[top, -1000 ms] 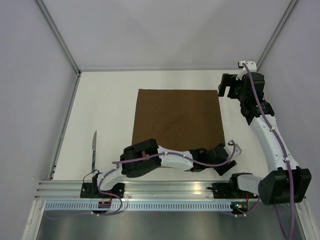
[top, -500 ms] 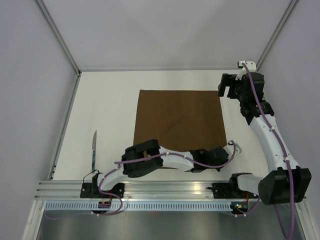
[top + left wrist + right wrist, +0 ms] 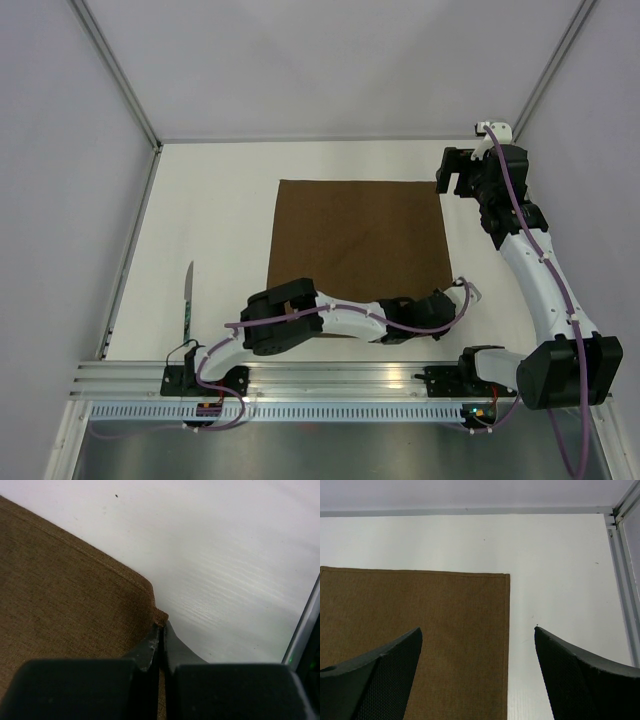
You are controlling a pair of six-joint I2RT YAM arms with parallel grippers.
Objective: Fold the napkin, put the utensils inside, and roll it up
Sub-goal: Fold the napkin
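Left wrist view gives you what the top view hides: left hand [image 3: 161, 635] clenched on the napkin [image 3: 75, 595] corner. Top view: knife [image 3: 187, 298] lies on desk [image 3: 220, 200], well left of napkin. Right hand [image 3: 476, 630] spread wide above far corner.

Brown napkin [image 3: 360, 235] flat on white table [image 3: 220, 200], knife [image 3: 187, 298] well apart at its left

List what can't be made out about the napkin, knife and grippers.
- Top view: the napkin has its near edge hidden under the left arm.
- Top view: the knife is too small for detail; no wrist view shows it.
- Left wrist view: the left gripper, shut on the napkin's corner, hides how much cloth it pinches.
- Right wrist view: the open right gripper and frame edges cut off much of the napkin.
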